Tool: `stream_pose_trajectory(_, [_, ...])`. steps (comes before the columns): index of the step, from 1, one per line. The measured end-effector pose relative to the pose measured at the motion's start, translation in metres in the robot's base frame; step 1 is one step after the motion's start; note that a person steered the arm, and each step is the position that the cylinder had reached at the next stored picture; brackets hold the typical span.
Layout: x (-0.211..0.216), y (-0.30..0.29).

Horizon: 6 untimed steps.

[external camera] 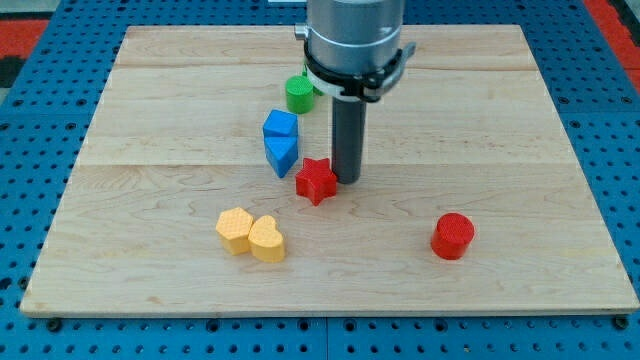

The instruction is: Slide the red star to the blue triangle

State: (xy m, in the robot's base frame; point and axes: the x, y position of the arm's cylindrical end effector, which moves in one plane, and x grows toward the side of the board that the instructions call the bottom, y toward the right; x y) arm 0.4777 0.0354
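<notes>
The red star (315,181) lies near the middle of the wooden board (150,90). The blue triangle (282,155) lies just to its upper left, a small gap apart, with a blue block (280,125) touching it above. My tip (348,178) stands on the board right beside the star's right side, touching or nearly touching it.
A green cylinder (299,94) stands above the blue blocks, next to the arm's body. A yellow hexagon (235,230) and a yellow heart (267,239) lie together at lower left. A red cylinder (453,236) stands at lower right.
</notes>
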Motion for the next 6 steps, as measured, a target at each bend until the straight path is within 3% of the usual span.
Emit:
stream_pose_trajectory(1, [0.062, 0.013])
stream_pose_trajectory(2, [0.065, -0.026])
stream_pose_trajectory(6, [0.008, -0.048])
